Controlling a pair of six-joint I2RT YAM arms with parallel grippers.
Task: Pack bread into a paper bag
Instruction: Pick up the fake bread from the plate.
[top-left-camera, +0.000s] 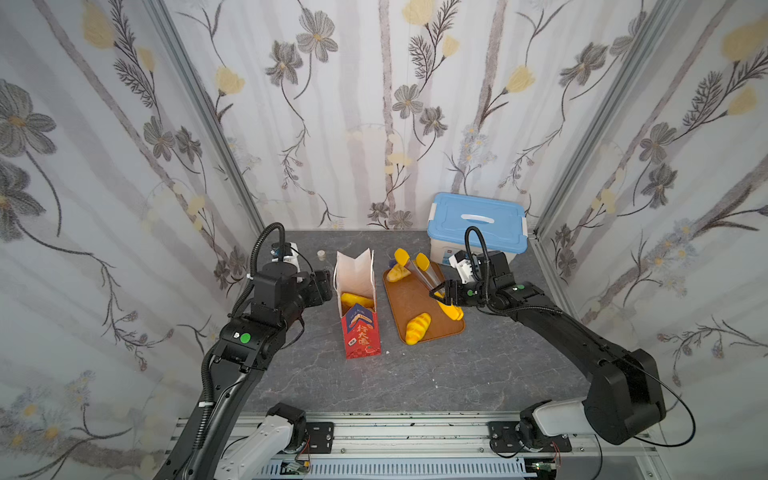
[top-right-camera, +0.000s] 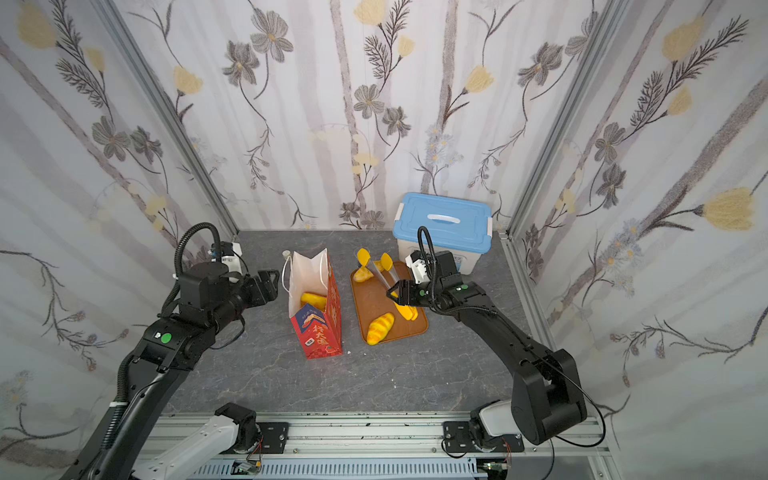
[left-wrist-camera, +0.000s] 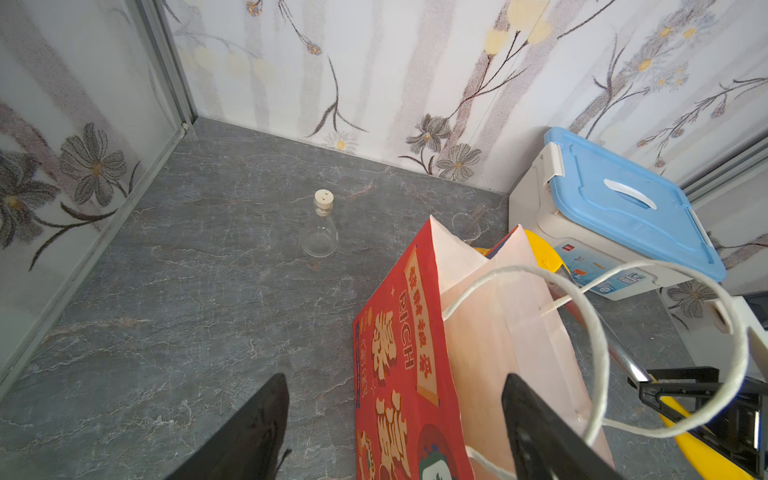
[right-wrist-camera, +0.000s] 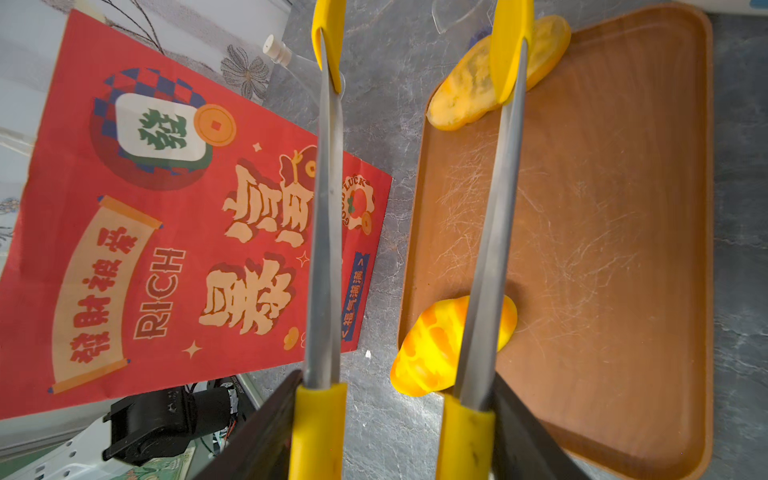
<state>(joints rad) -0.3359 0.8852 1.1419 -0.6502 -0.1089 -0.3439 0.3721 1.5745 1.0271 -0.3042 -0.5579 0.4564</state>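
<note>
Starting nearest you: glossy yellow-orange striped loaf (top-left-camera: 417, 328) lies at the near end of the brown tray (top-left-camera: 409, 293). Red paper bag (top-left-camera: 361, 336) stands upright beside it, oval loaf (top-left-camera: 355, 300) inside. Left gripper (top-left-camera: 326, 284) sits at its rim, jaws spread. Right gripper (top-left-camera: 439, 293), over the tray, pinches the tongs (top-left-camera: 424, 276), their tips apart by the far bun (top-left-camera: 398, 273).

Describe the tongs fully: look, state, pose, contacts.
The tongs have two bare metal arms with yellow tips and yellow handle sleeves. The right gripper is part open on the sleeves, and the arms stand spread and hold nothing. They point away from the robot, above the brown tray, beside the paper bag. In the right wrist view one tip overlaps the flat bread at the tray's far end; contact unclear.
</note>
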